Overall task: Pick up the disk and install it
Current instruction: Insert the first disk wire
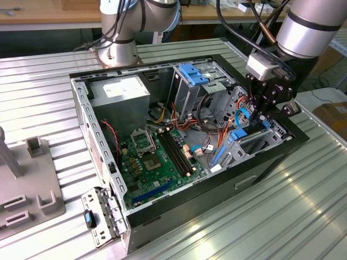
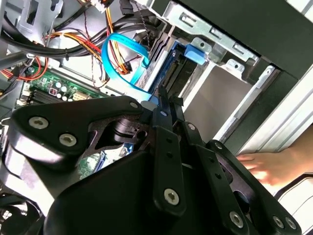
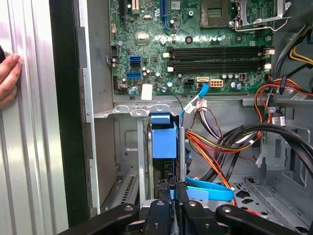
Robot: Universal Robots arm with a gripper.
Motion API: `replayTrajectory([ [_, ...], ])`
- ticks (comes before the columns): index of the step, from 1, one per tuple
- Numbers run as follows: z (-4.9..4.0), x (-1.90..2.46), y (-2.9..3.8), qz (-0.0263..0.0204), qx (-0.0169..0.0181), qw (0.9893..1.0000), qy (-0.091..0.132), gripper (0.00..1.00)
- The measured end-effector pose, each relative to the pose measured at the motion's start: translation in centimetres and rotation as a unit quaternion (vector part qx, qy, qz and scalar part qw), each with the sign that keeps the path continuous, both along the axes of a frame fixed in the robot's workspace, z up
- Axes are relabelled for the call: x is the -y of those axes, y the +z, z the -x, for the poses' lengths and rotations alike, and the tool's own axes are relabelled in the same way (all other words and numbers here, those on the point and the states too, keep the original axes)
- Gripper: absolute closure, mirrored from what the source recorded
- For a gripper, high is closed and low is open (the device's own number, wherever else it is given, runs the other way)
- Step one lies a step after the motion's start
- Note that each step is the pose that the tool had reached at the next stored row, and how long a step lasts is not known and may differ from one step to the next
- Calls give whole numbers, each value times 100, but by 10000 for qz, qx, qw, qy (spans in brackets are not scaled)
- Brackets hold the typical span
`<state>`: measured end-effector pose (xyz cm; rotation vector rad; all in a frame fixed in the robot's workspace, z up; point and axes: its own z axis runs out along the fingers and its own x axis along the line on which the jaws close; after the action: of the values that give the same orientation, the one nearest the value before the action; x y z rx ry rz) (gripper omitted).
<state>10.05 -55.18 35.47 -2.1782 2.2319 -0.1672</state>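
Observation:
The disk [image 1: 245, 135], dark metal in a bright blue carrier, stands on edge in the drive bay at the corner of the open computer case [image 1: 271, 154] on the exterior view's right. My gripper [image 1: 264, 120] hangs straight over it, fingers close together on the disk's upper end. In the first wrist view the carrier's blue end [image 3: 164, 139] runs away from the gripper [image 3: 175, 188] between silver bay rails. The second wrist view has the disk [image 2: 172, 73] slotted under the bay frame, beyond the gripper [image 2: 164, 95].
A blue bracket [image 1: 193, 73] tops the silver drive cage at the back. A blue flat cable [image 2: 122, 49] and orange-black wires [image 3: 215, 152] crowd the bay. The motherboard [image 1: 157, 157] lies mid-case. A person's hand [image 3: 7, 78] rests outside the case wall. A grey fixture [image 1: 27, 179] stands at the exterior view's left.

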Motion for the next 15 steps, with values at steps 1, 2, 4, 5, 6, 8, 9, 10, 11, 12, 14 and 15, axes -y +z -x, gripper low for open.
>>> replayTrajectory([
  [1, -11, 0, -1, 0, 0, 10000, 0, 84],
  [2, -21, 0, -2, -1, 0, 10000, 2, 84],
  [4, -24, 0, -4, 2, -1, 10000, 2, 84],
  [5, -24, 1, -5, 3, -1, 10000, 2, 84],
  [6, -24, 2, -11, 1, -1, 10000, 2, 84],
  [8, -24, 2, -36, 1, -1, 10000, 2, 84],
  [9, -24, 2, -47, 2, -2, 10000, 2, 84],
  [10, -24, 2, -52, 3, -2, 10000, 2, 84],
  [11, -24, 2, -52, 4, -2, 10000, 2, 84],
  [12, -22, 2, -56, 2, -2, 10000, 2, 84],
  [14, -18, 1, -56, 3, -2, 10000, 2, 84],
  [15, -16, 1, -57, 2, -2, 10000, 2, 84],
])
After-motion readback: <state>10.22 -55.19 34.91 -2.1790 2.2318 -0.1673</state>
